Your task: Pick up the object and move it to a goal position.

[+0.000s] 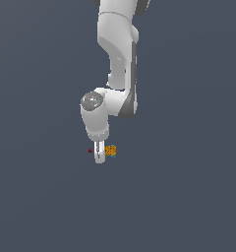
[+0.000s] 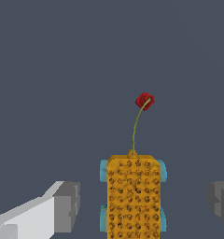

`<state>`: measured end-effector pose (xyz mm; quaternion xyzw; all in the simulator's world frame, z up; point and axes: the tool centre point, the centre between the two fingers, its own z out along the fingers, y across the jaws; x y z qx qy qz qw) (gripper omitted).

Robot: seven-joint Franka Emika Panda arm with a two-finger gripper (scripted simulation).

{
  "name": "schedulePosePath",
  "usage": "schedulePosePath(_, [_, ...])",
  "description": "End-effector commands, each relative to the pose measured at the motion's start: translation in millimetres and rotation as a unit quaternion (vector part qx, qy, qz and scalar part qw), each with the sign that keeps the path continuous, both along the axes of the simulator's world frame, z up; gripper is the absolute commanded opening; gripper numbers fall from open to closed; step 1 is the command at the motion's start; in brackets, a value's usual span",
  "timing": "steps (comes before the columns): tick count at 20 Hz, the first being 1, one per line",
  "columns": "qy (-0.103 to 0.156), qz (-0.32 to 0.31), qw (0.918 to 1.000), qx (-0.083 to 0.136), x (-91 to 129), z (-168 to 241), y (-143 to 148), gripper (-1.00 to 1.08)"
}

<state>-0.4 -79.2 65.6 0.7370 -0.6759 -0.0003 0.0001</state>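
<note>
The object (image 2: 134, 196) is a small orange knobbly block with teal bits at its sides and a thin stalk ending in a dark red tip (image 2: 144, 101). It lies on the dark grey floor. In the wrist view my gripper (image 2: 142, 203) is open, with one grey finger (image 2: 66, 205) on each side of the block and a clear gap to both. In the exterior view the gripper (image 1: 100, 156) points down at the floor; the orange block (image 1: 110, 150) shows on the exterior view's right of the fingers and the red tip (image 1: 90, 150) on their left.
The white arm (image 1: 121, 59) reaches down from the top of the exterior view. All around is plain dark grey floor (image 1: 189, 197), with no other thing in view.
</note>
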Motion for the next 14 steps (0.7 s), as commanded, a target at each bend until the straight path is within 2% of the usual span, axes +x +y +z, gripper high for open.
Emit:
schedulePosePath(1, [0.0,0.0,1.0,0.0,0.0,0.0,0.0,1.0])
schedulePosePath(6, [0.0,0.0,1.0,0.0,-0.2,-9.3,0.2,1.0])
schedulePosePath(14, [0.0,-0.003,1.0,0.0,-1.1,-45.8,-0.4,1.0])
